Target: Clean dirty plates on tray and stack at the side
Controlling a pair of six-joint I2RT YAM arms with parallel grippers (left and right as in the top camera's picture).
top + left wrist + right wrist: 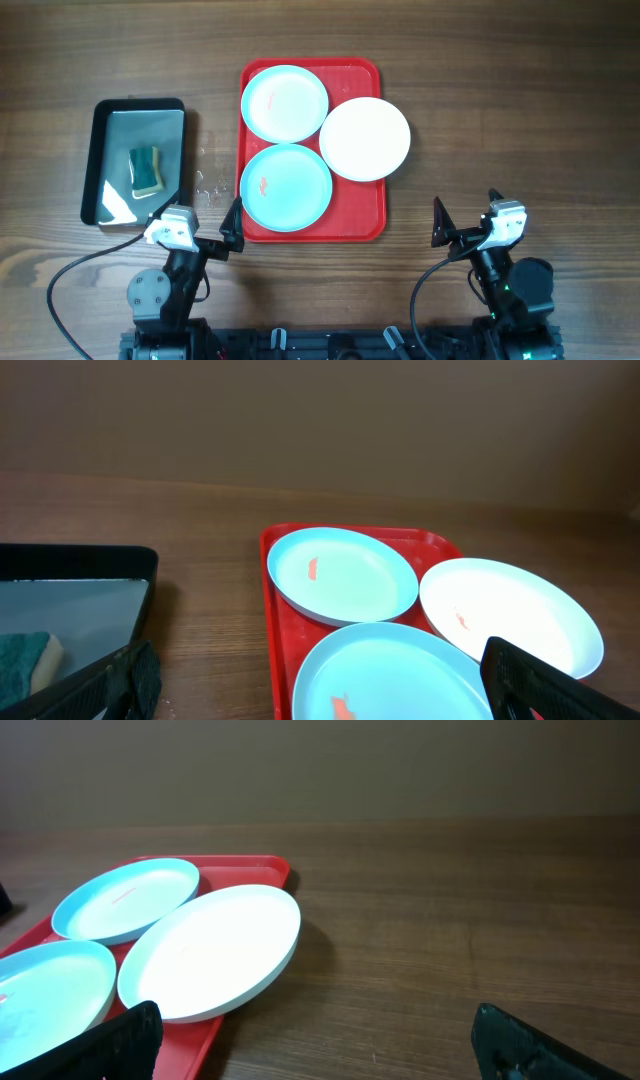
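The red tray (358,218) lies at the table's middle. On it are a far turquoise plate (285,103) and a near turquoise plate (286,186), each with a small reddish smear. A white plate (365,138) overhangs the tray's right rim. My left gripper (200,228) is open and empty just before the tray's near left corner. In the left wrist view the left gripper (320,700) frames the near plate (400,670), with the far plate (345,575) and white plate (510,610) behind. My right gripper (470,222) is open and empty right of the tray, over bare wood (320,1050).
A black-rimmed metal pan (100,150) with a green sponge (146,170) sits left of the tray. Small water drops (210,185) lie on the wood between the pan and the tray. Cables run along the near edge by both arm bases.
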